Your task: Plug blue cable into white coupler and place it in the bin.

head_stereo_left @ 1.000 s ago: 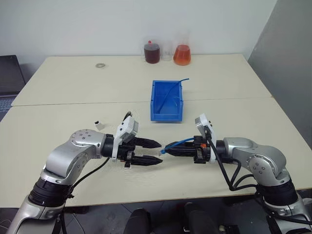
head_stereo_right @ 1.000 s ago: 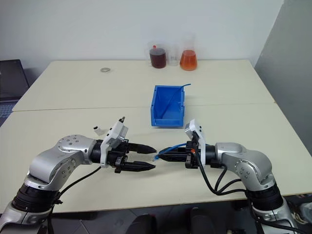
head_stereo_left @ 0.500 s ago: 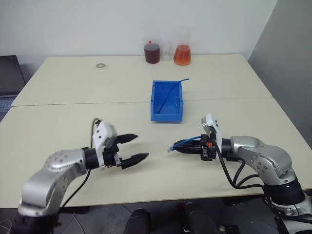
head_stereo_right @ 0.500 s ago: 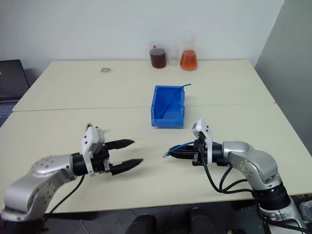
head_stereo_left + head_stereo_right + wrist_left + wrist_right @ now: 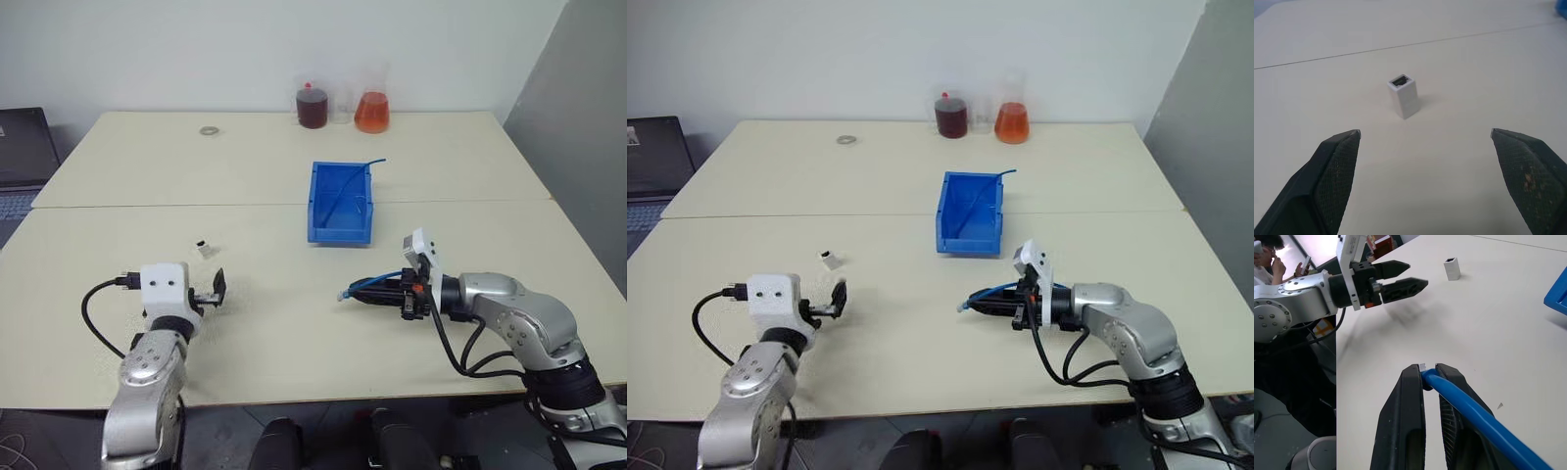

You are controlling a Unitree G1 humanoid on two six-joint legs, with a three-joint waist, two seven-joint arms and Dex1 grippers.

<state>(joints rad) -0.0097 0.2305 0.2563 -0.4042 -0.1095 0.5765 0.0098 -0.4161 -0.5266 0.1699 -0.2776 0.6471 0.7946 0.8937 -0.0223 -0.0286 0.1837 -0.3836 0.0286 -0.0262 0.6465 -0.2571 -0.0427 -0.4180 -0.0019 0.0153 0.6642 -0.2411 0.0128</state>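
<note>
The white coupler (image 5: 1403,95) stands upright on the table with its dark socket facing up, a short way in front of my left gripper (image 5: 1425,132). That gripper is open wide, empty, and pointing at it. From the head, the coupler (image 5: 203,247) sits just beyond the left gripper (image 5: 214,291). My right gripper (image 5: 355,297) hovers low over the table's middle front, pointing left. It is shut on the blue cable (image 5: 1469,411) close to the clear plug. The blue bin (image 5: 340,201) stands behind it, with another thin blue cable (image 5: 353,176) leaning out.
Two flasks, one dark red (image 5: 313,106) and one orange (image 5: 372,111), stand at the table's far edge. A small ring (image 5: 208,129) lies at the far left. A laptop (image 5: 24,147) sits beyond the left edge. A person (image 5: 1268,249) shows in the right wrist view.
My left arm has swung left, away from the right gripper, and turned to face the coupler, with its fingers spread wider. The right gripper has stayed nearly still, holding the cable.
</note>
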